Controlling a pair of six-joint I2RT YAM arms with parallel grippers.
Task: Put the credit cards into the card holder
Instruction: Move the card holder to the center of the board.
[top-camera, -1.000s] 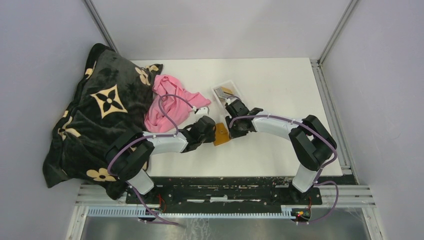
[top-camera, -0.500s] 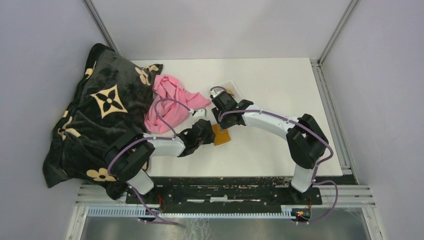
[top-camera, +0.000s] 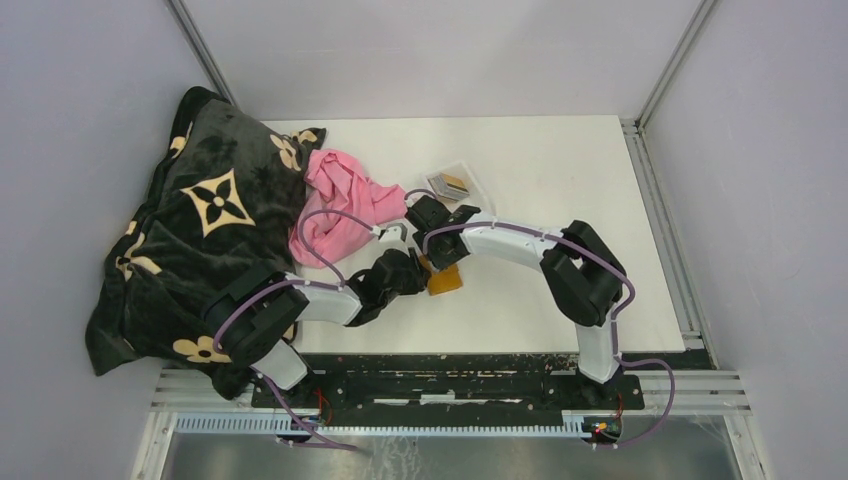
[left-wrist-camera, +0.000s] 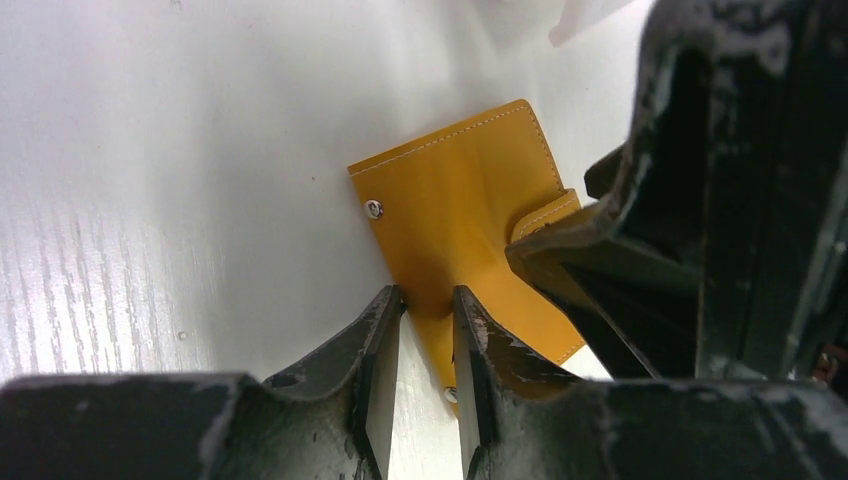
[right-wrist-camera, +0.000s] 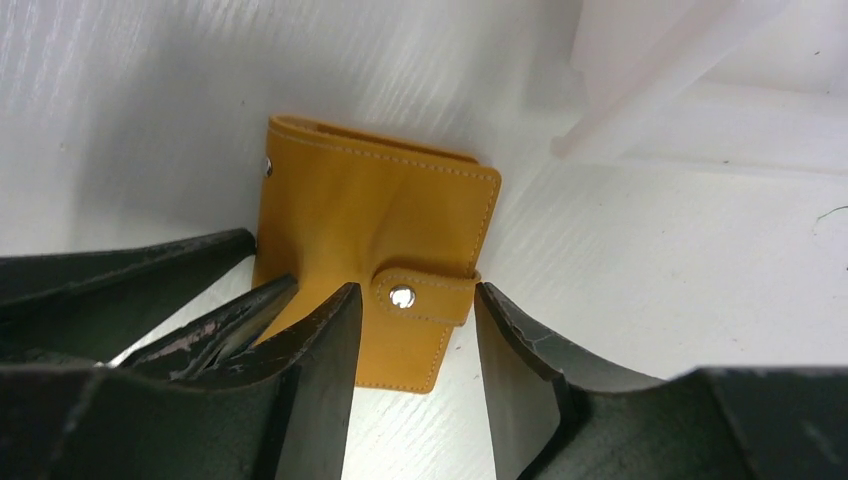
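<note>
The card holder (top-camera: 446, 280) is a closed orange wallet lying flat on the white table, its snap strap (right-wrist-camera: 425, 296) fastened. My left gripper (left-wrist-camera: 425, 300) has its jaws a narrow gap apart across the wallet's (left-wrist-camera: 470, 215) near edge, one finger on the leather, the other on the table. My right gripper (right-wrist-camera: 415, 300) is open, one finger on either side of the strap, over the wallet (right-wrist-camera: 370, 200). From above, the left gripper (top-camera: 408, 272) and right gripper (top-camera: 433, 252) meet at the wallet. The credit cards (top-camera: 452, 183) lie in a clear tray behind.
The clear plastic tray (top-camera: 472, 178) stands just behind the right wrist, and its corner (right-wrist-camera: 650, 90) shows past the wallet. A pink cloth (top-camera: 345, 205) and a dark flowered blanket (top-camera: 200, 230) cover the table's left side. Frame rails border the right edge.
My right arm swung left from beside the tray to above the wallet, and its jaws widened. The left gripper stayed almost still.
</note>
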